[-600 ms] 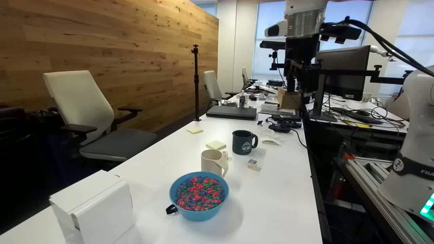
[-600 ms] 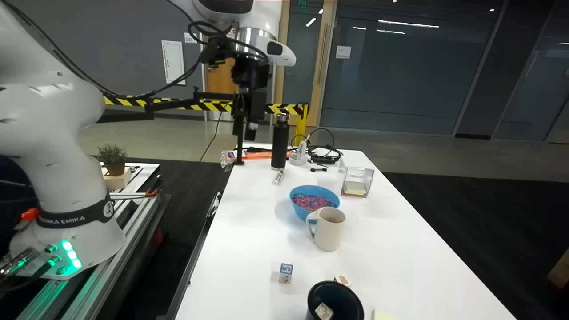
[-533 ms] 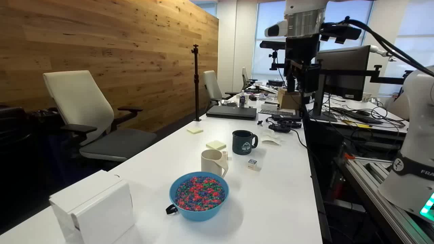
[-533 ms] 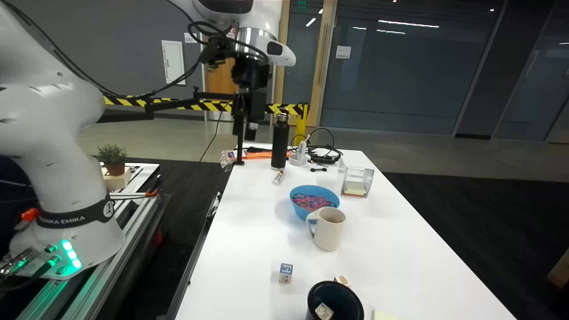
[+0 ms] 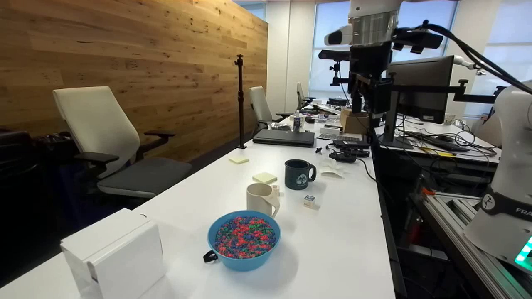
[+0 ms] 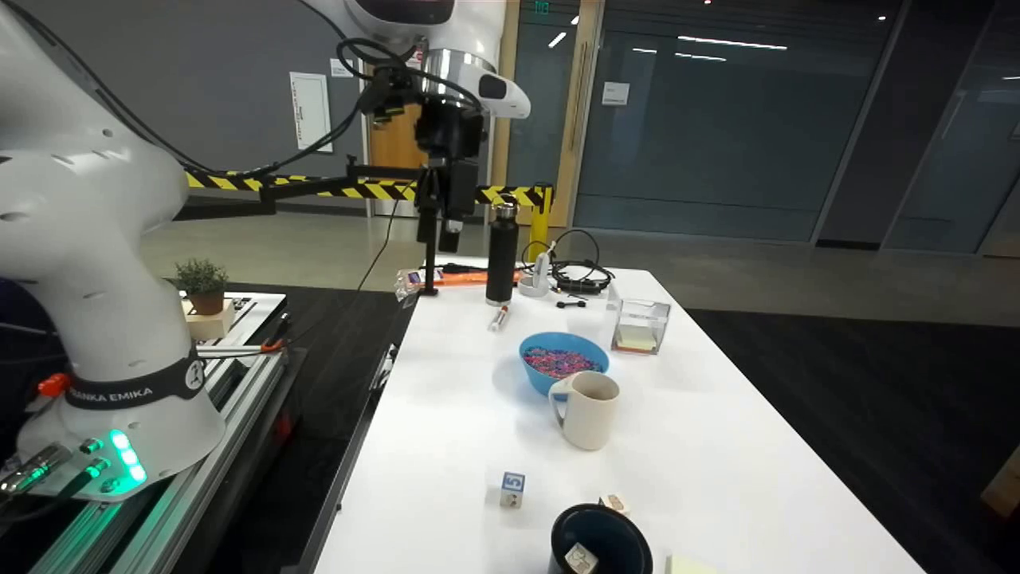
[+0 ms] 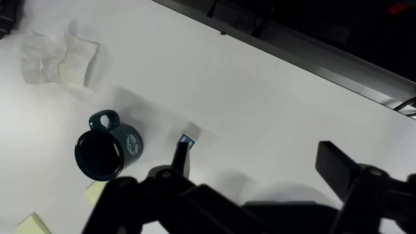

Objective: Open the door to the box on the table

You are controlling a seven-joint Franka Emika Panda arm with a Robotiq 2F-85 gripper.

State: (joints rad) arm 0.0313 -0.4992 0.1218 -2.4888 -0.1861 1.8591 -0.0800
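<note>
Box (image 5: 99,234): plain white, flat-topped, on the table (image 5: 332,257) in an exterior view, nine o'clock from the blue bowl (image 5: 245,264) and apart. Door (image 5: 131,261): smooth white panel against the box's four-o'clock side, dark notch at its eight-o'clock edge. Gripper (image 7: 253,159): fingers spread wide apart.

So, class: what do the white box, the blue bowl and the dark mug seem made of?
White box: perhaps coated card or plastic, smooth; thin-edged panels leave it open.
Blue bowl: probably plastic, smooth; even blue inside and out.
Dark mug: glazed ceramic or enamelled metal, glossy; bright glints on its rim.
</note>
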